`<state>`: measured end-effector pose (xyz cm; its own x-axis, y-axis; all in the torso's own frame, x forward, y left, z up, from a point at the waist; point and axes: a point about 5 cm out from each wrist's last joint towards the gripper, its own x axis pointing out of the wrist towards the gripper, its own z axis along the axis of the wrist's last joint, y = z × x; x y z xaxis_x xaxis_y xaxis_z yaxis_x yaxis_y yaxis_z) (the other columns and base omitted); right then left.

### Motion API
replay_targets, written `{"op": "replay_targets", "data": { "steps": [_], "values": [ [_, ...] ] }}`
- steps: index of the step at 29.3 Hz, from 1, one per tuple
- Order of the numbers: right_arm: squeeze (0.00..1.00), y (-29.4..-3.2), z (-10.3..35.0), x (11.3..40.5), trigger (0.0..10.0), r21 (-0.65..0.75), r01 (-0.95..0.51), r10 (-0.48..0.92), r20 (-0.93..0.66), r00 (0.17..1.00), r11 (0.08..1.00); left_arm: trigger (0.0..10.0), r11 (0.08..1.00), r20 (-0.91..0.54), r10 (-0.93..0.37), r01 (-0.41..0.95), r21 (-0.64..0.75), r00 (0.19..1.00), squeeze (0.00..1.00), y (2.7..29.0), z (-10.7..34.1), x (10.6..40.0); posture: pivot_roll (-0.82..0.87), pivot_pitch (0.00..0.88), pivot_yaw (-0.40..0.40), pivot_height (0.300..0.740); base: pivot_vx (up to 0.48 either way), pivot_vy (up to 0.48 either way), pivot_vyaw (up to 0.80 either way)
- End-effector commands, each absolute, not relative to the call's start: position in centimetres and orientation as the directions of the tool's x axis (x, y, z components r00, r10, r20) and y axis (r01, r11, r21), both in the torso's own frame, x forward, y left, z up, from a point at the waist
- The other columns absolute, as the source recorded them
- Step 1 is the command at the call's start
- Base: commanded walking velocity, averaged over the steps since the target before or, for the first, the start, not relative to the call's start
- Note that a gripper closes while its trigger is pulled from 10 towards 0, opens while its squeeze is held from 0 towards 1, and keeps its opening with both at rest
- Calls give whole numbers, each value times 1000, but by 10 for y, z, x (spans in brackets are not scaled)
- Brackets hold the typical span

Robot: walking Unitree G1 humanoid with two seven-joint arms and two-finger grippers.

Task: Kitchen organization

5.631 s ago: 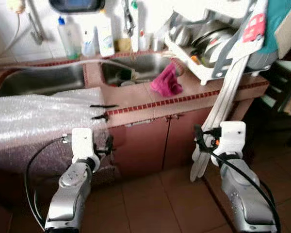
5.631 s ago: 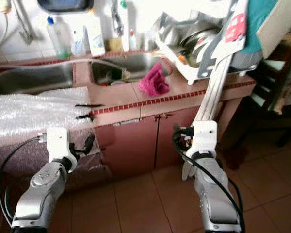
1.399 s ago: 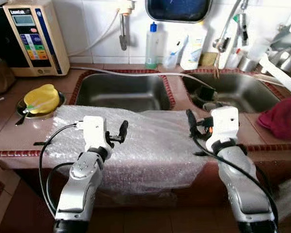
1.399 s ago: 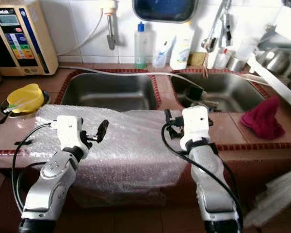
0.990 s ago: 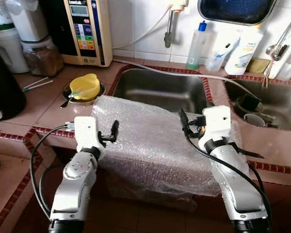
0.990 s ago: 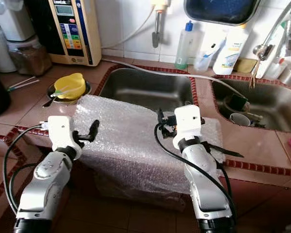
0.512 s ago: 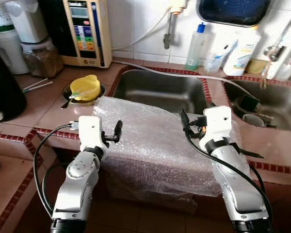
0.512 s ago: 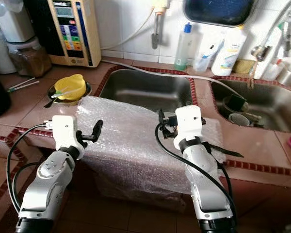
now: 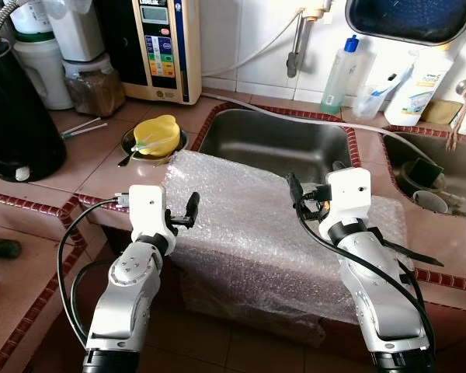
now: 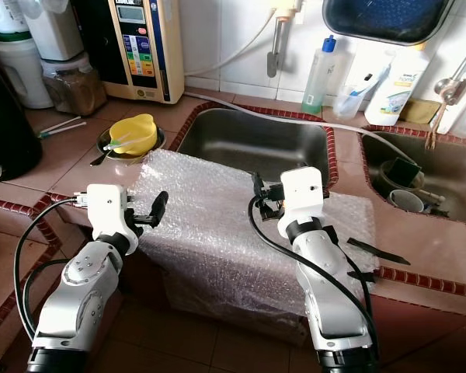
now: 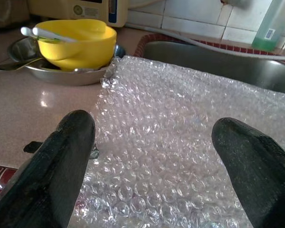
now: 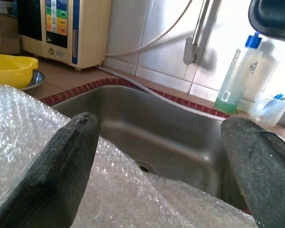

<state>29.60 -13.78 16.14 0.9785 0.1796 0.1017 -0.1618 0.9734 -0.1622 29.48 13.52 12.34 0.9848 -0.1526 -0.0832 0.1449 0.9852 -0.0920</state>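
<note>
- Since half a second ago the camera has swung leftward, bringing more of a black jug [image 9: 15, 116] into view; both arms keep their pose
- left gripper [image 11: 152, 156], fingers spread wide, hovers at the left edge of the bubble wrap [image 9: 256, 225]
- right gripper [image 12: 166, 161], also wide, faces the sink [image 9: 276, 144]
- Wrap is clear, crinkled, draped over the counter's front edge
- Yellow bowl [image 9: 155, 136] sits just beside its far-left corner
</note>
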Motion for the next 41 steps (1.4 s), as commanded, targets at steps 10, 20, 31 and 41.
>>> {"op": "replay_targets", "data": {
  "steps": [10,20,31,41],
  "values": [
    [0,-140,163,296,10000,-163,-152,171,109,979,975,10000,982,-77,-168,160,-105,983,0,134,124,296,25,0,-23,740,310,0,0],
    [0,-141,162,295,10000,-165,-153,172,106,979,974,10000,984,-75,-152,144,-101,986,0,134,124,296,24,0,-25,740,193,0,0],
    [0,-141,161,293,10000,-161,-161,179,104,978,974,10000,989,-69,-136,132,-60,988,0,136,124,294,28,0,-29,740,0,0,0],
    [0,-135,165,292,10000,-182,-202,225,118,967,962,10000,998,18,-62,62,-15,998,0,146,136,292,39,0,-40,740,0,0,0]
  ]
}}
